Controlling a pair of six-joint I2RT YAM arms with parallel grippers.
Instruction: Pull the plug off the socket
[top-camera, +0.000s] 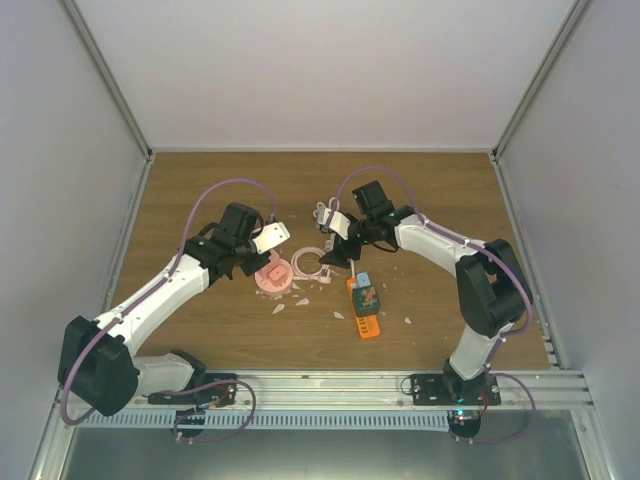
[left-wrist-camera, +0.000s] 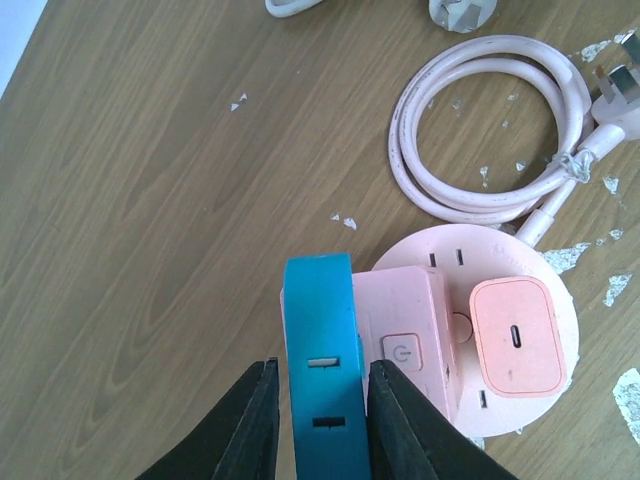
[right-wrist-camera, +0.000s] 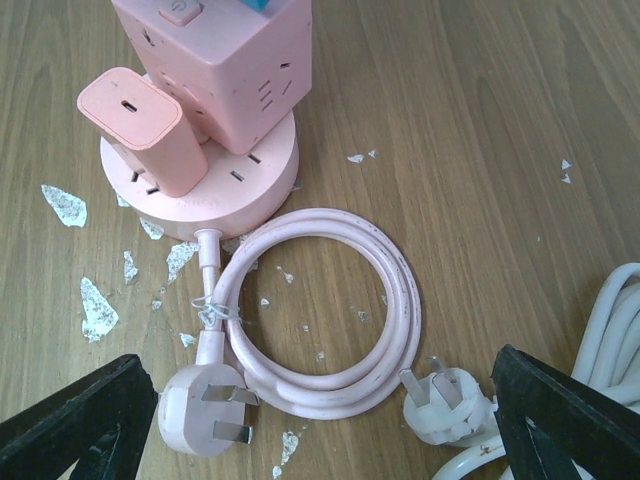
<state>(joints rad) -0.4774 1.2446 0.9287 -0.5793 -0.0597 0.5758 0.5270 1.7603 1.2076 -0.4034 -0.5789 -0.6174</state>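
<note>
A blue plug (left-wrist-camera: 320, 380) sits in the side of the pink socket tower (left-wrist-camera: 410, 330), which stands on a round pink base (left-wrist-camera: 560, 290). My left gripper (left-wrist-camera: 322, 365) straddles this plug with its jaws nearly closed: the right finger touches it and a sliver of gap shows at the left finger. A pink charger (left-wrist-camera: 515, 335) is plugged into the base beside the tower. My right gripper (right-wrist-camera: 320, 360) hangs wide open over the socket's coiled pink cable (right-wrist-camera: 330, 310), holding nothing. From above, both grippers flank the socket (top-camera: 272, 277).
The pink cable ends in a loose three-pin plug (right-wrist-camera: 205, 415). A white plug (right-wrist-camera: 445, 405) and white cable (right-wrist-camera: 610, 320) lie to the right. An orange power strip (top-camera: 364, 305) lies near the table's middle. White flakes (right-wrist-camera: 62, 205) litter the wood.
</note>
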